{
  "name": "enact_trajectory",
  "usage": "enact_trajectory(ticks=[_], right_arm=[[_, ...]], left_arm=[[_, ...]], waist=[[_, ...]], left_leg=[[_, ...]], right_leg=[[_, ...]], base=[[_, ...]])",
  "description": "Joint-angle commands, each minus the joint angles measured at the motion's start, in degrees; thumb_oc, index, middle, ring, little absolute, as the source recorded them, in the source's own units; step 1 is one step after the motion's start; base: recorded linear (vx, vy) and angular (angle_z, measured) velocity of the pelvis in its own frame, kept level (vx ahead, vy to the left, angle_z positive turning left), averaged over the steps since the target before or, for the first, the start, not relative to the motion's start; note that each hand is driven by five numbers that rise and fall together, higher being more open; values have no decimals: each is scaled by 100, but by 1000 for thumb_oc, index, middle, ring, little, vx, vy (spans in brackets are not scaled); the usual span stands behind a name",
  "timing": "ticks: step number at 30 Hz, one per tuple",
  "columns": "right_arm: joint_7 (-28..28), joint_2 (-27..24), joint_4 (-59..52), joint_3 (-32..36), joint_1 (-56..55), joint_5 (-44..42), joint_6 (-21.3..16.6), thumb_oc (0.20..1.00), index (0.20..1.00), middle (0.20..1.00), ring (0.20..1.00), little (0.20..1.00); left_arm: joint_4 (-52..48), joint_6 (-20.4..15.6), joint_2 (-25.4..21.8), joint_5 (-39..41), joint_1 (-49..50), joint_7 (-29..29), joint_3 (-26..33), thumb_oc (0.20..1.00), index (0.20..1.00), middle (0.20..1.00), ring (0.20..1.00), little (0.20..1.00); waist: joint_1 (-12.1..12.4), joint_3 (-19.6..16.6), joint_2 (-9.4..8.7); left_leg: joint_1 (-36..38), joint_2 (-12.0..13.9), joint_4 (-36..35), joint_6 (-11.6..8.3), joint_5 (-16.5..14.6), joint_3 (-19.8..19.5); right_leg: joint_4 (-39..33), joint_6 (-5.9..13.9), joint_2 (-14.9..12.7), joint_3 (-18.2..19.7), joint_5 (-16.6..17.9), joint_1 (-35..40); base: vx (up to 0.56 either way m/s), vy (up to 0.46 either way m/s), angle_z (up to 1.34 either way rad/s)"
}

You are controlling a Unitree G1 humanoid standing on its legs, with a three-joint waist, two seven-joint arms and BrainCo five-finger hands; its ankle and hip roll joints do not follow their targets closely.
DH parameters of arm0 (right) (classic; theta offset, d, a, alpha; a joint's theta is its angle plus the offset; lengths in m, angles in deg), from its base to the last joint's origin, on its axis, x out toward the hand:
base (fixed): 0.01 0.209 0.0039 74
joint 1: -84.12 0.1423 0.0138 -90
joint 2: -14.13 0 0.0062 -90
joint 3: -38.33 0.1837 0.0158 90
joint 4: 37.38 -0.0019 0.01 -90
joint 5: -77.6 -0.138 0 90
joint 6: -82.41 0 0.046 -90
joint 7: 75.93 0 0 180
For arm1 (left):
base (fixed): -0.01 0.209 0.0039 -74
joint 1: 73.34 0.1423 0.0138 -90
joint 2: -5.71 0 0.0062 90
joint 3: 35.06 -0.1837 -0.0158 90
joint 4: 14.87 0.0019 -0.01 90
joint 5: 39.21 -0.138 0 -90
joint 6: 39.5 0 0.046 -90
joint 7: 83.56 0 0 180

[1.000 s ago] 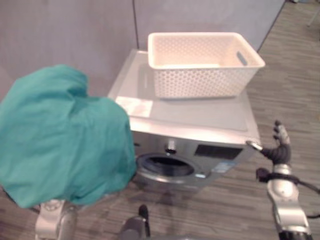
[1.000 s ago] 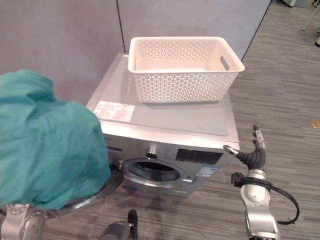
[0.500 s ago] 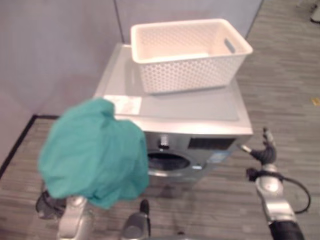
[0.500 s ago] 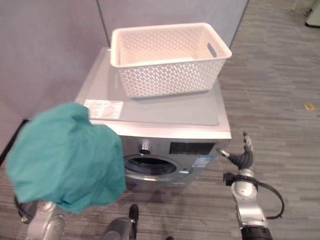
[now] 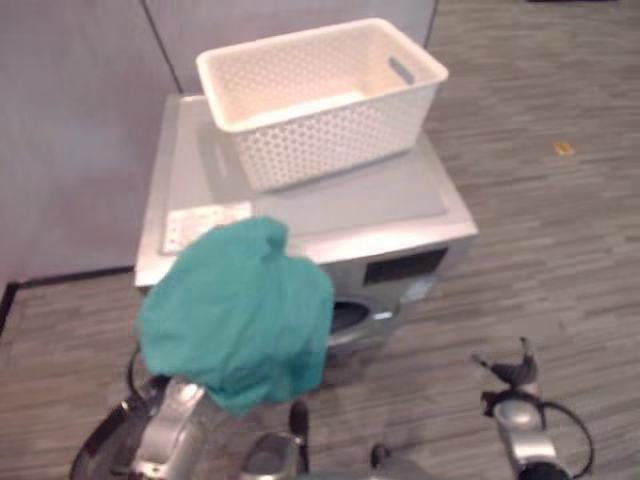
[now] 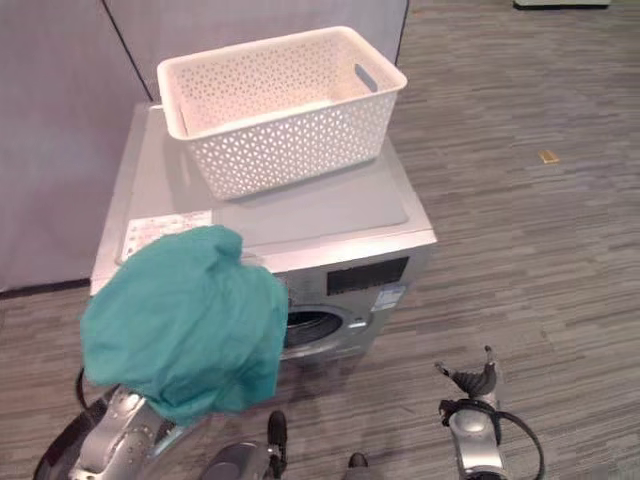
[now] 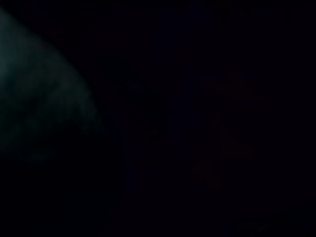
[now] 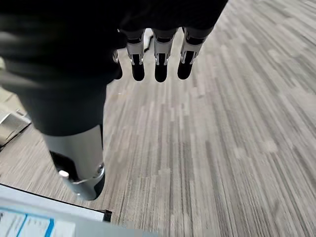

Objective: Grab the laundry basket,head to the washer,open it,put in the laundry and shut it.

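Laundry (image 6: 185, 320): teal cloth, matt, soft, rumpled into loose folds. Basket (image 6: 280, 105): cream plastic, walls pierced in a fine lattice, rim smooth with a slight sheen. Washer (image 6: 330, 215): silver-grey, smooth top and front with a dull satin gloss; a pale paper-like label on the top. Door ring looks like shiny metal. Floor (image 8: 222, 148): grey wood-look planks, matt, streaked grain. Wall behind: plain grey, matt.

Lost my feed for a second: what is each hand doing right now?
Left hand: hidden under the teal cloth draped over it; holding the cloth, but whether its fingers are open or closed cannot be told.
Right hand: open, fingers straight, holding nothing.
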Motion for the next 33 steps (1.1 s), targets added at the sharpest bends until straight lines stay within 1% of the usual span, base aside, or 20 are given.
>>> enact_trajectory(ticks=[1, 3, 4, 7, 9, 11, 12, 13, 15, 16, 20, 22, 24, 25, 26, 29, 30, 31, 32, 33], right_arm=[[-9, -313, 153, -295, 332, -337, -168, 1000, 1000, 1000, 1000, 1000], [-168, -203, 438, -598, 585, -460, -181, 1000, 1000, 1000, 1000, 1000], [-168, -202, 444, -600, 593, -462, -184, 1000, 1000, 1000, 1000, 1000], [-302, -64, 792, -725, 584, -649, -201, 1000, 1000, 1000, 1000, 1000], [-329, -45, 827, -770, 591, -686, -194, 1000, 1000, 1000, 1000, 1000], [-457, 39, 1036, -870, 536, -809, -186, 1000, 1000, 1000, 1000, 1000], [-457, 40, 1051, -871, 545, -813, -196, 1000, 1000, 1000, 1000, 1000], [-487, 52, 1210, -992, 606, -855, -185, 1000, 1000, 1000, 1000, 1000], [-506, 55, 1281, -1036, 634, -884, -193, 1000, 1000, 1000, 1000, 1000], [-511, 41, 1355, -1133, 685, -891, -177, 1000, 1000, 1000, 1000, 1000], [-514, 65, 1563, -1213, 711, -988, -201, 1000, 1000, 1000, 1000, 1000], [-510, 156, 1705, -1336, 769, -1075, -226, 1000, 1000, 1000, 1000, 1000], [-512, 198, 1805, -1368, 794, -1102, -237, 1000, 1000, 1000, 1000, 1000], [-521, 261, 1999, -1415, 864, -1167, -232, 1000, 1000, 1000, 1000, 1000], [-522, 260, 2007, -1418, 871, -1170, -237, 1000, 1000, 1000, 1000, 1000], [-539, 334, 2179, -1483, 949, -1207, -233, 1000, 1000, 1000, 1000, 1000], [-547, 350, 2358, -1496, 982, -1251, -231, 1000, 1000, 1000, 1000, 1000], [-547, 347, 2362, -1495, 986, -1252, -234, 1000, 1000, 1000, 1000, 1000], [-548, 365, 2578, -1500, 1067, -1297, -228, 1000, 1000, 1000, 1000, 1000], [-549, 366, 2583, -1501, 1072, -1298, -231, 1000, 1000, 1000, 1000, 1000]], left_arm=[[196, -394, 40, 5, -878, -178, 311, 200, 200, 200, 200, 200], [274, -374, -4, -10, -997, -247, 277, 200, 200, 200, 200, 200], [274, -374, -6, -10, -1000, -247, 282, 200, 200, 200, 200, 200], [171, -339, -2, -53, -968, -223, 238, 200, 200, 200, 200, 200], [159, -353, -5, -95, -953, -228, 232, 200, 200, 200, 200, 200], [175, -308, 10, -118, -1013, -201, 92, 200, 200, 200, 200, 200], [176, -308, 8, -119, -1015, -202, 92, 200, 200, 200, 200, 200], [210, -272, 48, -148, -1054, -193, -33, 200, 200, 200, 200, 200], [242, -263, 66, -149, -1093, -187, -88, 200, 200, 200, 200, 200], [256, -228, 86, -178, -1132, -181, -189, 200, 200, 200, 200, 200], [256, -174, 101, -152, -1177, -169, -323, 200, 200, 200, 200, 200], [224, -115, 63, -99, -1185, -176, -423, 200, 200, 200, 200, 200], [200, -92, 52, -82, -1180, -163, -452, 200, 200, 200, 200, 200], [107, -73, -6, -53, -1136, -112, -493, 200, 200, 200, 200, 200], [101, -70, -7, -52, -1134, -113, -489, 200, 200, 200, 200, 200], [-70, -31, -127, -15, -955, 29, -540, 200, 200, 200, 200, 200], [-166, 29, -199, 37, -812, 146, -615, 200, 200, 200, 200, 200], [-169, 30, -196, 38, -814, 146, -615, 200, 200, 200, 200, 200], [-224, 104, -284, 69, -681, 269, -697, 200, 200, 200, 200, 200], [-227, 105, -285, 70, -681, 269, -695, 200, 200, 200, 200, 200]], waist=[[98, -720, 218], [221, -794, 200], [222, -809, 203], [578, -1112, -97], [640, -1165, -155], [755, -1186, -302], [734, -1190, -305], [813, -1131, -349], [804, -1101, -347], [814, -1024, -307], [777, -935, -185], [777, -832, -41], [773, -787, 16], [789, -702, 154], [780, -698, 155], [796, -525, 380], [809, -410, 521], [806, -420, 545], [843, -339, 696], [838, -339, 692]], left_leg=[[-31, 630, 593, 90, -633, -205], [-177, 571, 618, 187, -552, -44], [-198, 577, 602, 189, -521, -41], [-445, 355, 638, 238, -358, -85], [-495, 352, 656, 209, -338, -87], [-776, 453, 866, 71, -210, -105], [-798, 452, 889, 63, -216, -129], [-1018, 556, 1005, -42, -27, -182], [-1160, 614, 1058, -103, 85, -255], [-1269, 727, 997, -191, 327, -348], [-1282, 844, 736, -281, 600, -542], [-1274, 932, 604, -303, 742, -658], [-1271, 954, 601, -308, 774, -702], [-1286, 980, 597, -296, 824, -748], [-1291, 978, 600, -297, 828, -757], [-1362, 978, 660, -312, 930, -835], [-1422, 920, 663, -347, 1023, -883], [-1439, 938, 650, -344, 1046, -898], [-1492, 885, 621, -378, 1135, -940], [-1495, 880, 621, -378, 1137, -942]], right_leg=[[826, 367, -201, -1228, -9, -445], [1495, 327, -280, -1611, -222, -233], [1477, 322, -271, -1610, -194, -256], [1546, 425, -215, -1450, -25, 289], [1365, 407, -212, -1425, -80, 433], [965, 245, -145, -1581, -611, 710], [968, 235, -138, -1605, -623, 711], [822, 91, -18, -1761, -902, 730], [816, 27, 53, -1844, -960, 692], [841, -62, 200, -1939, -1069, 622], [1017, -196, 421, -2133, -1213, 511], [1289, -303, 557, -2278, -1373, 412], [1421, -340, 587, -2326, -1432, 370], [1651, -403, 628, -2396, -1573, 288], [1680, -406, 625, -2403, -1588, 276], [2084, -491, 643, -2515, -1744, 99], [2312, -541, 616, -2628, -1896, 0], [2299, -544, 640, -2635, -1871, -13], [2485, -566, 614, -2731, -1974, -105], [2497, -566, 608, -2734, -1982, -110]], base=[[-212, 56, -132], [-178, 52, -83], [-101, -32, -47], [-37, -124, -27], [-51, -148, 3], [-90, -202, -6], [-137, -211, 1], [-103, -149, 7], [-181, -205, 25], [-194, -197, 45], [-148, -166, 45], [-108, -137, 42], [-82, -92, 23], [-82, -70, 10], [-82, -66, 7], [-95, -40, 6], [-104, -14, 11], [-123, -5, 22], [-58, 9, 28], [-92, 20, 32]])
